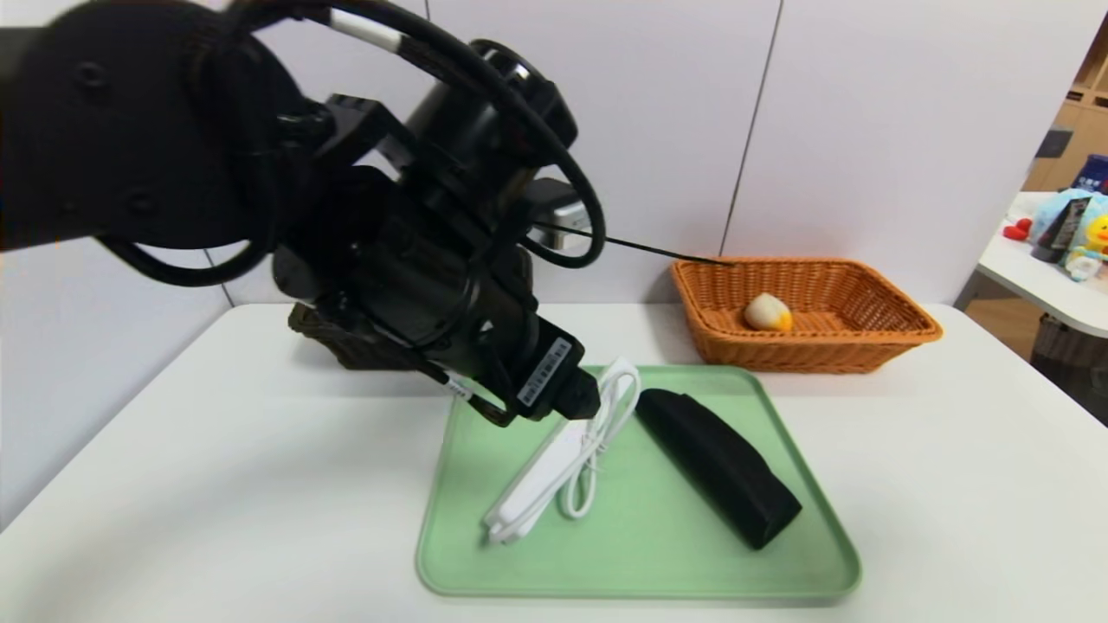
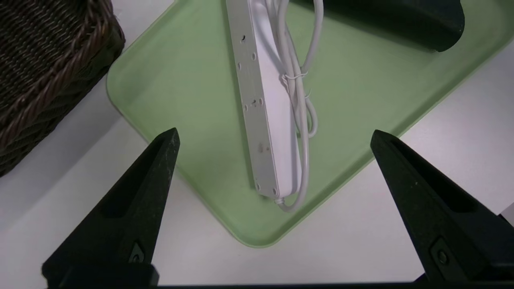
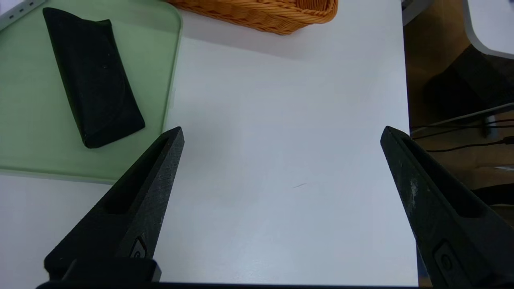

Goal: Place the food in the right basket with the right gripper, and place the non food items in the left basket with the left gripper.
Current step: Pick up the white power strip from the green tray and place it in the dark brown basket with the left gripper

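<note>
Power strip (image 1: 541, 478) lies flat on green tray (image 1: 640, 554), long axis diagonal toward desk's far right corner; left gripper (image 2: 273, 134) above it, fingers apart; right gripper (image 3: 281, 134) likewise spread.

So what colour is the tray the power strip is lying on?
Pale green. The tray shows best in the head view, with the white power strip on it.

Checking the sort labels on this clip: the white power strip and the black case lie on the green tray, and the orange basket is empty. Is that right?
Not quite. The orange basket is not empty: the head view shows a pale, yellow-tipped food item in it. The white power strip and black case do lie on the green tray.
</note>
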